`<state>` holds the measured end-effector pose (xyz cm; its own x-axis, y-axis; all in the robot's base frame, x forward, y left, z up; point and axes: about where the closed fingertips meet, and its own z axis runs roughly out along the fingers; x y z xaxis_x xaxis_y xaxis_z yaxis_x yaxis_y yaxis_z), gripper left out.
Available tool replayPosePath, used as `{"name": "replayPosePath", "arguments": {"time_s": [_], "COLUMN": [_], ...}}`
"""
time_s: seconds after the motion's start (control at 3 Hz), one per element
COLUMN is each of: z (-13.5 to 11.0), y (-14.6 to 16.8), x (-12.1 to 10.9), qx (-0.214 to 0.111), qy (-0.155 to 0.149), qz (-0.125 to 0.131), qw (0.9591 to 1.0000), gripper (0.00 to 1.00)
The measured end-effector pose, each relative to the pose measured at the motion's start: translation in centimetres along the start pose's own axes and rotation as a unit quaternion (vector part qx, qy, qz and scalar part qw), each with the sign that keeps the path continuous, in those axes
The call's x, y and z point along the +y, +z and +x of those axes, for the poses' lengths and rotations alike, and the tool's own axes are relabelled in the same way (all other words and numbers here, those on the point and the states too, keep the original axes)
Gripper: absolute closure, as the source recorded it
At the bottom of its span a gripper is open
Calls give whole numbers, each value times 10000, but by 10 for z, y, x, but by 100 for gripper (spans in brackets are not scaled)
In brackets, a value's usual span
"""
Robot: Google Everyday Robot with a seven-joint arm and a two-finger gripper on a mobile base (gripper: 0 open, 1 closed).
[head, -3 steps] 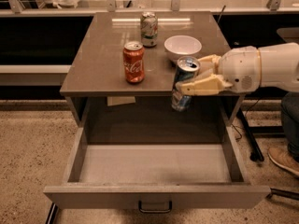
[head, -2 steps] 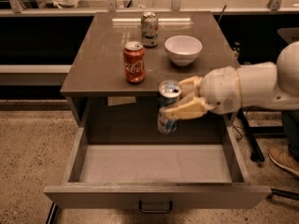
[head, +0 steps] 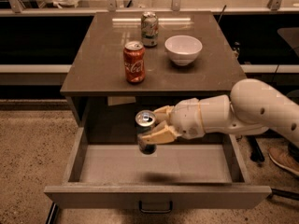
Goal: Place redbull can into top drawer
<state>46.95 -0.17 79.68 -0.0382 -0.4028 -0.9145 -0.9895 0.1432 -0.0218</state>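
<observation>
The redbull can, slim with a silver top, hangs upright over the open top drawer, just left of its middle. My gripper comes in from the right and is shut on the can, its tan fingers wrapped around the can's right side. The can is held above the drawer floor, and its shadow falls on the floor below it. The drawer is pulled fully out, with a small dark handle at the centre of its front panel.
On the tabletop stand an orange-red Coca-Cola can, a pale green-white can and a white bowl. My white arm crosses the drawer's right side. A shoe shows on the floor at right.
My gripper has carried the can from the table's right front edge leftward and down, to over the inside of the open drawer.
</observation>
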Motion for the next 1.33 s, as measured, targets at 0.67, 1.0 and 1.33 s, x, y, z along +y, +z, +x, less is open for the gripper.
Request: {"name": "replayPosePath", "arguments": {"time_s": [0.67,1.0,1.33], "z": [74,111,117], "y": [29,40,45], "x": [-39,-53,-52], "qx": [298,75,37], "qy": [150,490,555], "qz": [786,844,800], "qw": [9963,9952,9952], "gripper": [58,35,11]}}
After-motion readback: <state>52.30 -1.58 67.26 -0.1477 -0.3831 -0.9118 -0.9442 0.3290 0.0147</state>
